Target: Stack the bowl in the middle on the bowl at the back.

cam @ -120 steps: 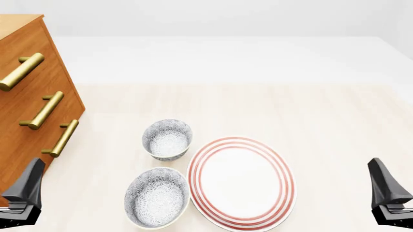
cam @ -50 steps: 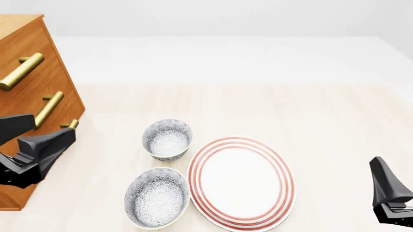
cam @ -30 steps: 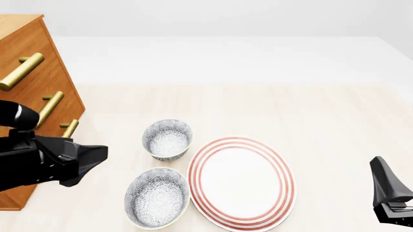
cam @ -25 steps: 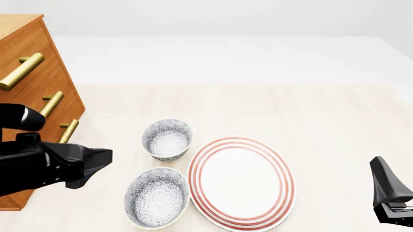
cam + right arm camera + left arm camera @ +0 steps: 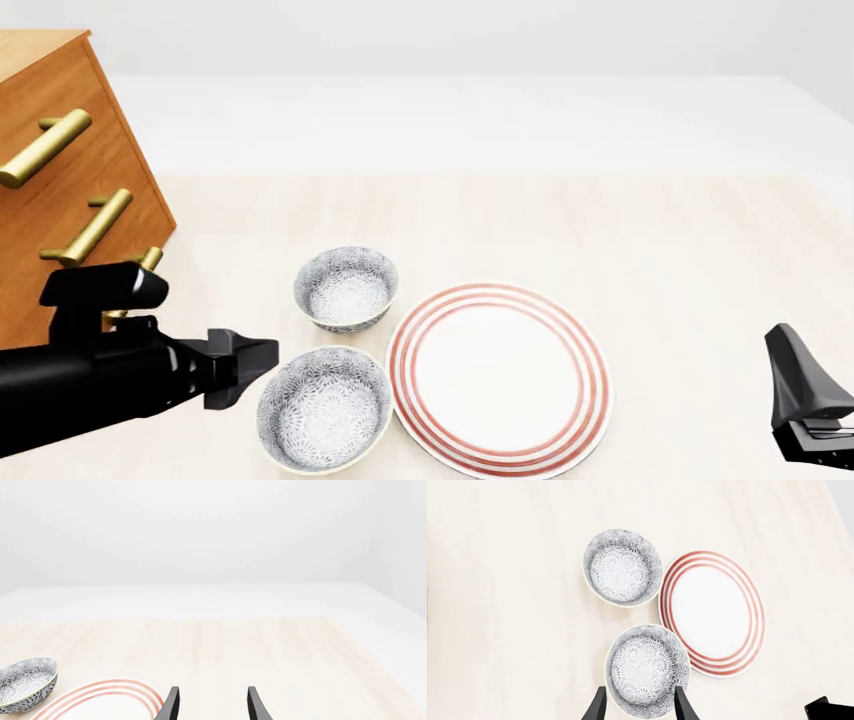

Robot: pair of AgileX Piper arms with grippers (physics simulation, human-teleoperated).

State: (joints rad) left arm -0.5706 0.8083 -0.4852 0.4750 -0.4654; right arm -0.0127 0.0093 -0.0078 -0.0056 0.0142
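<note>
Speckled grey bowl in the middle [image 5: 324,408] sits beside my left gripper [image 5: 635,710], fingers spread, empty; bowl at the back [image 5: 346,288] untouched.

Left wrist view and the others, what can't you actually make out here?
- Left gripper: only the finger tips show, the rest cut off by the edge; height above the near bowl unclear.
- Right gripper: front view edge cuts it.
- Dresser: partly off-frame, lower part behind the left arm.

Speckled middle bowl [image 5: 324,408] sits upright just before its twin, back bowl [image 5: 347,288].
</note>
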